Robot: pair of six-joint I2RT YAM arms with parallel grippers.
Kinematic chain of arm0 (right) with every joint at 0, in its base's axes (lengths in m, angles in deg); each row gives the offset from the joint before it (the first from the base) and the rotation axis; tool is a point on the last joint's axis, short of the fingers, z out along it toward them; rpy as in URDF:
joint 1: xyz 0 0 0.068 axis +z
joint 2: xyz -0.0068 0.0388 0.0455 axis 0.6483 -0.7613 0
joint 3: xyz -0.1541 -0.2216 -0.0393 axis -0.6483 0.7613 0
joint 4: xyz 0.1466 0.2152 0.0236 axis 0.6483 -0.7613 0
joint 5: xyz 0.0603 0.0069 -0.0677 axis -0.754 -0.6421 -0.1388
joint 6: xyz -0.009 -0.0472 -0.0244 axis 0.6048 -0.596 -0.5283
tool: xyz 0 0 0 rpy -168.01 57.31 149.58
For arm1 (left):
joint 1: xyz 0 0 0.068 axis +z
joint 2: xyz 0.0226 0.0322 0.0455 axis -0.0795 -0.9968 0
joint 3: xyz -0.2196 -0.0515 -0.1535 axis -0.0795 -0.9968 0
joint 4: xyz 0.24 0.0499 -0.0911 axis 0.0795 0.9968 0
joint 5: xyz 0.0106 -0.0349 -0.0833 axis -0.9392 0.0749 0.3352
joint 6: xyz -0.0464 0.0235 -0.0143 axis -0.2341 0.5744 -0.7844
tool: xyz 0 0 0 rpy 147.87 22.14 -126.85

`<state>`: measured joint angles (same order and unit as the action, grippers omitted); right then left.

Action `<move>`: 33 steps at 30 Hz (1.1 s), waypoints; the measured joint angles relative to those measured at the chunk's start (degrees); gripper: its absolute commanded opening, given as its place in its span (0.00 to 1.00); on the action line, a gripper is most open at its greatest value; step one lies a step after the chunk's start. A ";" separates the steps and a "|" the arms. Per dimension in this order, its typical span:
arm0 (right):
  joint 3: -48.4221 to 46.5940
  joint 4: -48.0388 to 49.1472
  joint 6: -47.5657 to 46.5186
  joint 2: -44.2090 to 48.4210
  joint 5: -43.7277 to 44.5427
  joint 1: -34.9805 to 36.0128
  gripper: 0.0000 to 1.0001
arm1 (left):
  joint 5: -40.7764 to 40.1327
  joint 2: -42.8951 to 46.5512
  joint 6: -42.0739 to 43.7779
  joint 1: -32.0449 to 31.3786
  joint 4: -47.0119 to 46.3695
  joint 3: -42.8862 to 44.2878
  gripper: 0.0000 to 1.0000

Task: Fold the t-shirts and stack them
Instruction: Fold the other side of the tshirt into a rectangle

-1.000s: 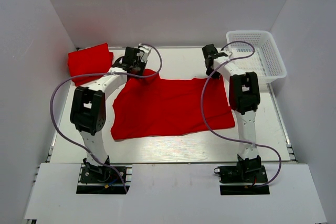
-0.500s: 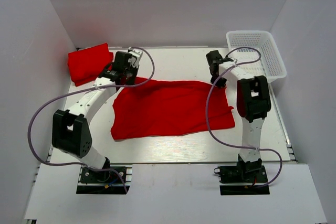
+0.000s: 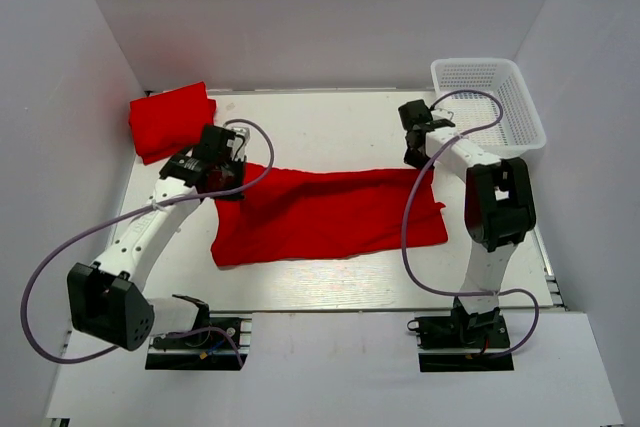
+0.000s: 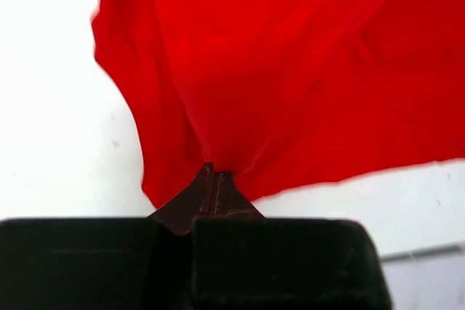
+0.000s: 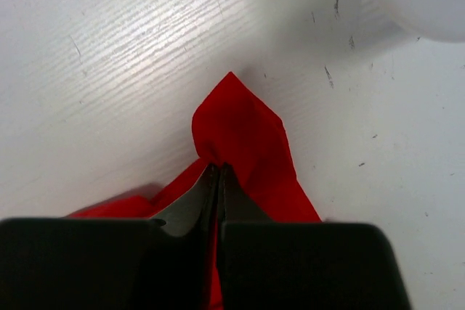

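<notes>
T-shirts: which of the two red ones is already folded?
The t-shirt in the far-left corner, a compact folded block; the other t-shirt lies spread out mid-table.

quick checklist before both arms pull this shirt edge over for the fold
1. Left gripper shut on spread t-shirt far edge: ok
2. Right gripper shut on its far right corner: ok
3. Near hem flat on table: ok
4. Right arm's cable free of the cloth: cannot tell, it crosses over it in the top view
5. Folded t-shirt out of the fold path: ok, apart at far left
6. Basket clear of the cloth: ok
</notes>
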<state>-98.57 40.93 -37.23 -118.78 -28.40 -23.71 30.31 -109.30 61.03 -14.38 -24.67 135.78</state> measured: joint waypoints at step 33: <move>20.11 -3.91 0.72 17.00 -5.46 1.44 0.90 | 10.08 11.32 -7.52 0.00 7.06 -18.21 0.00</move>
<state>-78.46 37.02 -36.51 -101.77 -33.86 -22.26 40.38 -97.97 53.51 -14.38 -17.61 117.57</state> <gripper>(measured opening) 0.660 0.020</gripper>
